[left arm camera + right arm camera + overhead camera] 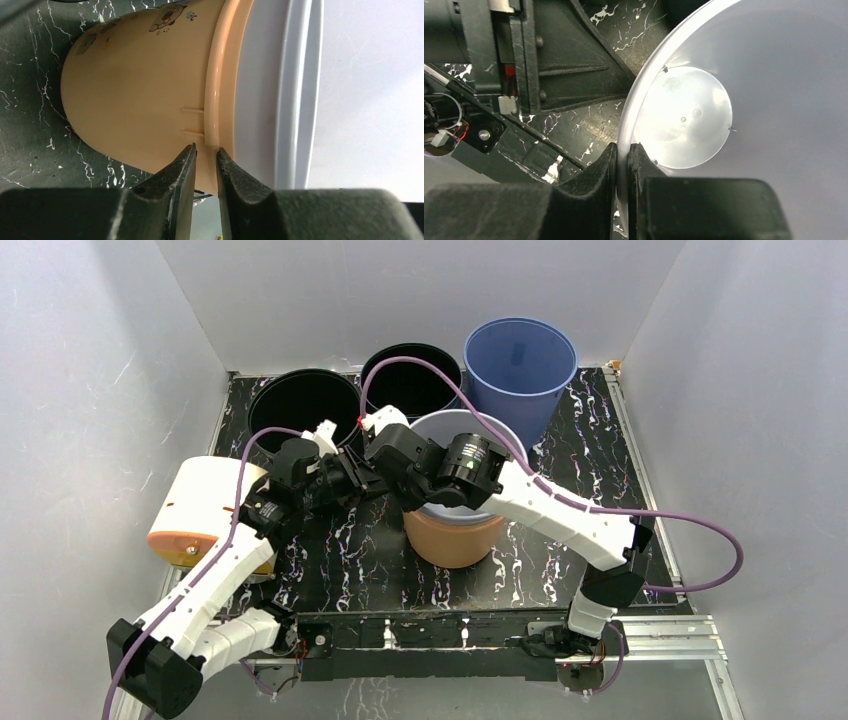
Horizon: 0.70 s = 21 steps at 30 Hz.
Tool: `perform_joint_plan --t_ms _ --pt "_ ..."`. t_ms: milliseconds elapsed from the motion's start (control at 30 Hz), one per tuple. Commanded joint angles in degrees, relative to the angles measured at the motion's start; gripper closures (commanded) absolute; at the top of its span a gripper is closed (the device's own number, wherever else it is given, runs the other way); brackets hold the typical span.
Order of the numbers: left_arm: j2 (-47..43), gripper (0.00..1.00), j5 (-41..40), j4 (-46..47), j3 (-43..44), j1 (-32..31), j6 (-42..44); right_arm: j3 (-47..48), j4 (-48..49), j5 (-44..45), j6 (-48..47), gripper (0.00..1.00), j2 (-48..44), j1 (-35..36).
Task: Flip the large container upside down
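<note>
The large container (490, 427) is a pale grey-white bucket standing upright inside an orange container (455, 540) at the table's middle. In the right wrist view my right gripper (623, 147) is shut on its thin rim (644, 85), one finger inside and one outside, and its round floor (684, 120) shows beyond. My left gripper (206, 150) reaches in from the left. Its two fingertips pinch the raised lip of the orange container (140, 90), just below the grey rim (295, 100). From above, both grippers' fingertips are hidden under the right arm's wrist.
A tall blue bucket (520, 360) stands at the back right, close behind the stack. Two black containers (305, 400) (410, 375) stand at the back left. A white and orange container (205, 510) lies at the left edge beside the left arm. White walls enclose three sides.
</note>
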Motion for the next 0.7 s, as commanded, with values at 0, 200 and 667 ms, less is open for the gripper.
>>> perform_joint_plan --t_ms 0,200,667 --pt "2.56 0.79 2.65 -3.86 2.99 -0.14 1.62 9.06 7.39 -0.43 -1.43 1.00 0.08 0.89" --pt "2.95 0.79 1.49 -8.16 4.58 -0.12 3.59 13.36 6.89 1.70 -3.22 1.00 0.89 0.89" --pt "3.21 0.76 -2.56 -15.83 11.50 -0.16 8.74 24.13 6.55 10.35 -10.05 1.00 1.98 0.89"
